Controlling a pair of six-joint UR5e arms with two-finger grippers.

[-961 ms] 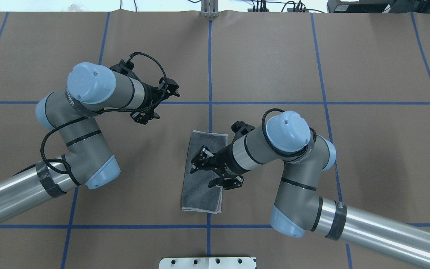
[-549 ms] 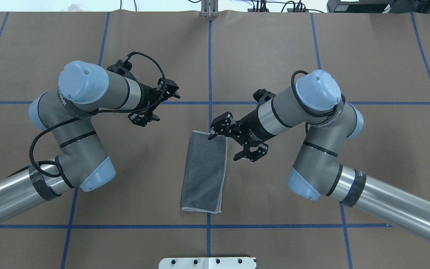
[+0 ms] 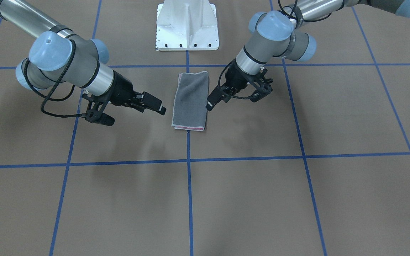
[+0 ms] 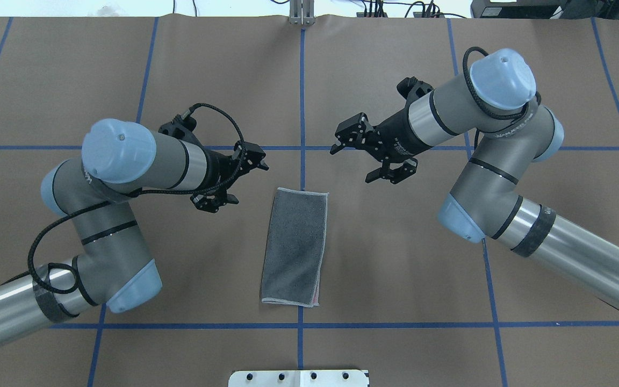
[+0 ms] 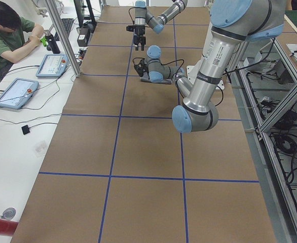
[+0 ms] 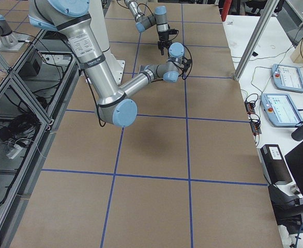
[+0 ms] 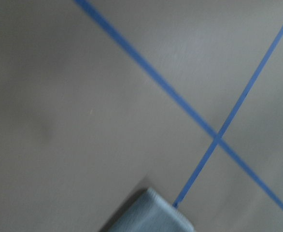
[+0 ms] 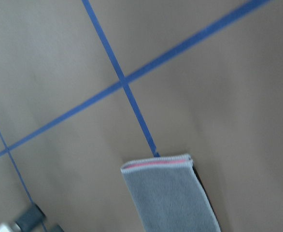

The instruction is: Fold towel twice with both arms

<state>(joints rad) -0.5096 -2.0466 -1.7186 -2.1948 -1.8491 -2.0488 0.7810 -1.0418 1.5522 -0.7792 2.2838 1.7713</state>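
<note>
I see the towel (image 4: 294,247) lying flat on the brown paper table (image 4: 395,269), folded to a narrow rectangle. Its long axis runs from 6 o'clock to 12 o'clock in the overhead view, with the far end leaning slightly toward 1 o'clock. It covers part of the centre blue tape line (image 4: 302,107). The dark grey, nubbly terry face is up, with a light grey stitched border around it. A thin pink sliver shows at the near right corner, and along the end seen by the right wrist camera.

The left gripper (image 4: 237,180) hangs at about 10 o'clock from the towel, apart from it, with its 2 fingers spread wide and nothing between them. The right gripper (image 4: 353,161) hangs at about 1 o'clock, also clear of the cloth, fingers wide apart and empty.
</note>
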